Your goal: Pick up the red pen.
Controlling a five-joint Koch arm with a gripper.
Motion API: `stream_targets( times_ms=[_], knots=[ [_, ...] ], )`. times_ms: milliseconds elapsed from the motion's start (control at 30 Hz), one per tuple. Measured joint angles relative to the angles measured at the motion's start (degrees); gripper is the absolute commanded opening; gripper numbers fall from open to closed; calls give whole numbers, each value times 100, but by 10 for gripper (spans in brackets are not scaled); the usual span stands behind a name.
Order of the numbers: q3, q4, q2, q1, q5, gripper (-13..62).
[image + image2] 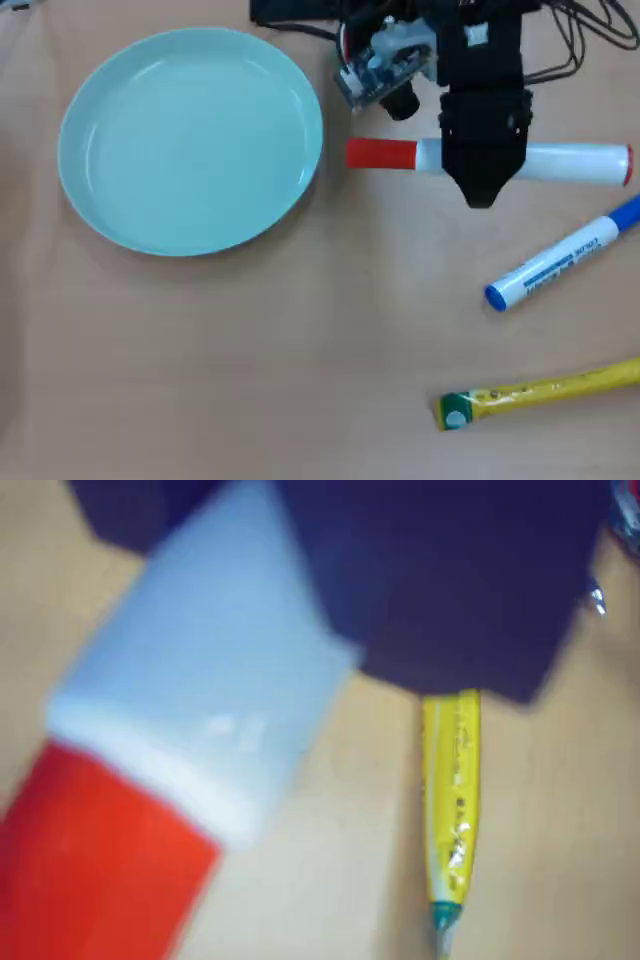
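The red pen (570, 163) is held level above the tan table, its red cap pointing left toward the plate and a thin red ring at its right end. My black gripper (482, 190) sits right over the middle of its white barrel and hides that part. Only one jaw tip shows past the pen. In the wrist view the pen (200, 700) fills the left side, blurred and very close. Its white barrel runs under the dark jaw and its red cap is at the lower left. The jaws press on it.
A pale green plate (190, 140) lies left of the pen's cap. A white marker with a blue cap (560, 255) lies at the right. A yellow tube with a green end (540, 393) lies at the lower right and shows in the wrist view (452, 790).
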Motion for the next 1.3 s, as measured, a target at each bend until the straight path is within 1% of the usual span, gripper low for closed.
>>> stream_targets(
  times_ms=[267,600,833,1300],
  knots=[
    [-9,176,686,35,-536,-79],
    [-9,193,800,88,-1072,-79],
    [-9,202,1248,237,-1160,-79],
    [-9,211,1257,264,-1397,-79]
  ],
)
